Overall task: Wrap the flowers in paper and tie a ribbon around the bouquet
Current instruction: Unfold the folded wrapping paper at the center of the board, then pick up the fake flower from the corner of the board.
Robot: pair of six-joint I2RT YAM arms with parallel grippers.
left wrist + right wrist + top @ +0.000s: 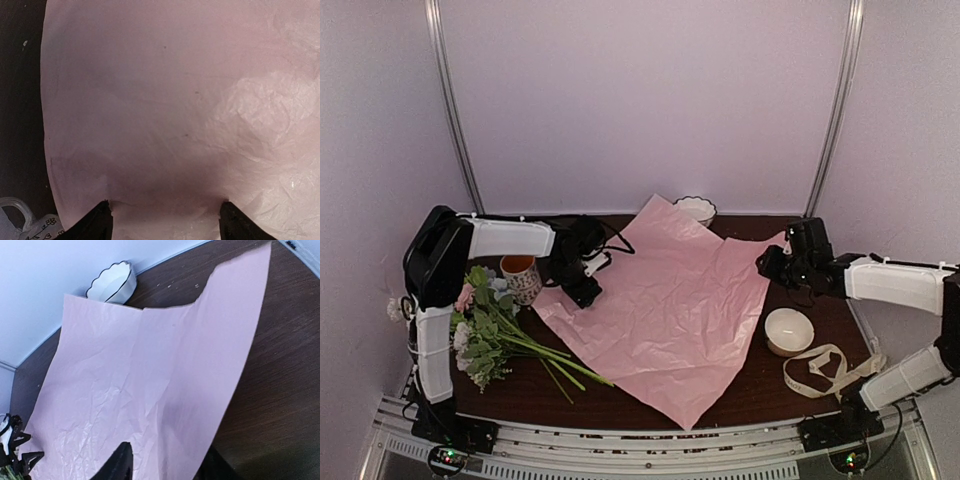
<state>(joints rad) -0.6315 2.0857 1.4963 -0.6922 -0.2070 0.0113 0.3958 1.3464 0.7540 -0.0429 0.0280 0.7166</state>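
The paper (pixel 665 310) lies spread on the dark table, pale pink side up and crinkled. My left gripper (pixel 582 288) is down at its left corner. In the left wrist view the left gripper (pixel 165 217) is open, its fingers wide apart, with the paper (pixel 175 100) just beneath. My right gripper (pixel 767 265) is at the paper's right corner. In the right wrist view the right gripper (pixel 165 467) has its jaws apart astride the paper (pixel 150 380) edge. The flowers (pixel 490 335) lie at the left, stems pointing toward the paper. The ribbon (pixel 825 368) lies looped at the front right. No bouquet is formed.
A patterned mug (pixel 522 278) stands between the flowers and my left gripper. A scalloped white bowl (pixel 695 208) sits at the back behind the paper. A round white bowl (pixel 788 330) stands by the ribbon. The table's front edge (pixel 650 425) runs just below the paper's near corner.
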